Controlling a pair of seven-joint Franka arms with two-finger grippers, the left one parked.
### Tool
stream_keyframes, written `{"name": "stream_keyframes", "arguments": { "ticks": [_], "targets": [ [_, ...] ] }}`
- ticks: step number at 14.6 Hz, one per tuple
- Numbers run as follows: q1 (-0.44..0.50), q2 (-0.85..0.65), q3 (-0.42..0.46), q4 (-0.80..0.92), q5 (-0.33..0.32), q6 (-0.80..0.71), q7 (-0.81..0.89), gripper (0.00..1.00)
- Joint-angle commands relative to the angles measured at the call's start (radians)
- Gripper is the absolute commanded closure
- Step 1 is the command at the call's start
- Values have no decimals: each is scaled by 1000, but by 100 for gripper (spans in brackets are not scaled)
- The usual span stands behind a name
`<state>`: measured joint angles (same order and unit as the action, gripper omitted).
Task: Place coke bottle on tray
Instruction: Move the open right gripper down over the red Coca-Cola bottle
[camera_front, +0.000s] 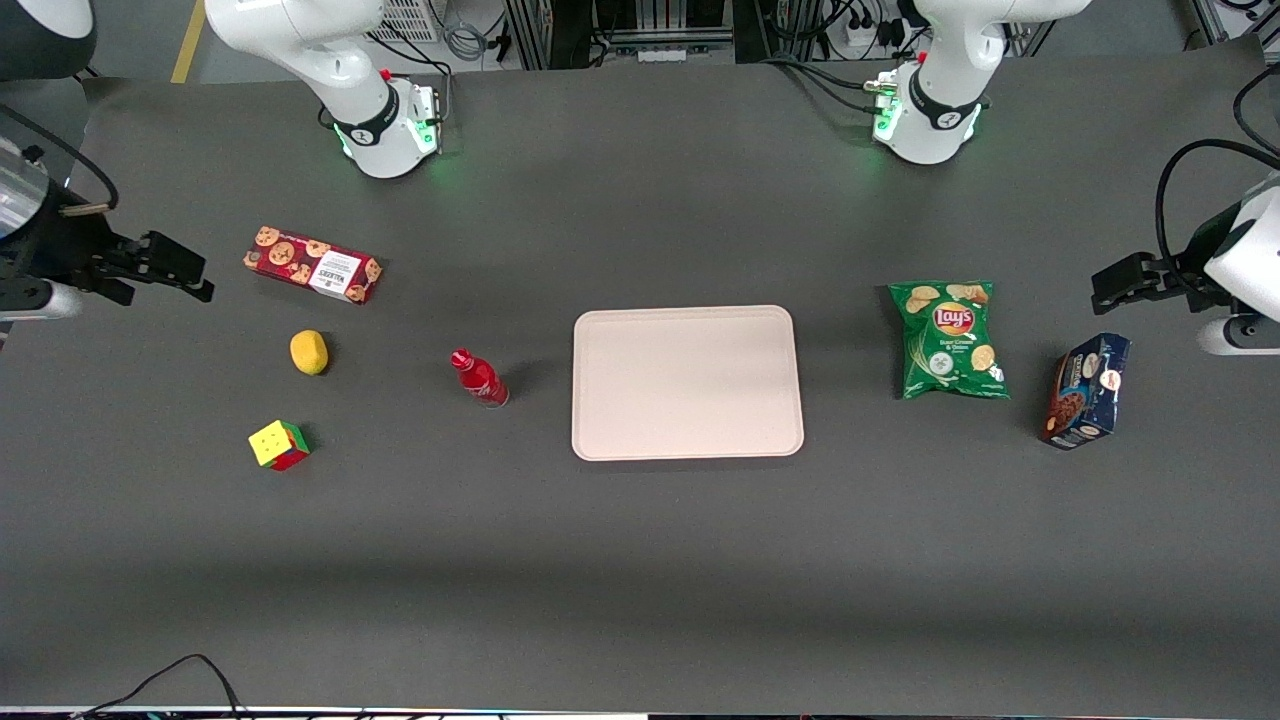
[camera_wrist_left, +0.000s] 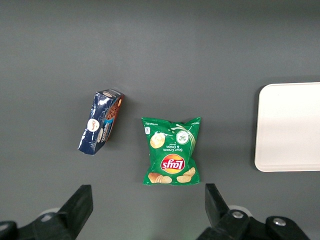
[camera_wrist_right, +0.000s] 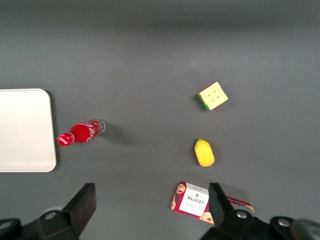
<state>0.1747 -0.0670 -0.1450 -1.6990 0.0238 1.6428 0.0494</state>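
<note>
Dark grey matting covers the whole tabletop (camera_front: 640, 560). My claw (camera_front: 190, 272) hangs over the working arm's end of it, fingers spread wide with nothing between them. The small red coke bottle (camera_front: 479, 378) with its red cap stands on the tabletop, just beside the large pale pinkish-beige rectangular tray (camera_front: 687, 382) but apart from it, at nine o'clock from the tray in the front view. A red cookie box (camera_front: 313, 264) reads "Walkers"; near it sit a yellow lemon-like fruit (camera_front: 309, 352) and a colourful puzzle cube (camera_front: 278, 444). Toward the parked arm's end lie a green "Lay's" chip bag (camera_front: 950, 339) and a dark blue cookie packet (camera_front: 1085, 390).
</note>
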Motion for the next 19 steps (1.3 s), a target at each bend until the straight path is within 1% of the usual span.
{"name": "stream_keyframes", "arguments": {
  "ticks": [1,3,7,9,12,15,17,19],
  "targets": [
    [9,45,115,28,-10,-8,163,0],
    [9,75,191,32,-7,8,248,0],
    [9,174,346,24,-4,95,409,0],
    [9,232,387,19,-8,143,441,0],
    [9,291,412,-23,-12,233,443,0],
    [11,303,417,-140,-18,377,440,0],
    [9,308,418,-224,-59,466,440,0],
    [9,315,418,-269,-87,497,434,0]
  ]
}}
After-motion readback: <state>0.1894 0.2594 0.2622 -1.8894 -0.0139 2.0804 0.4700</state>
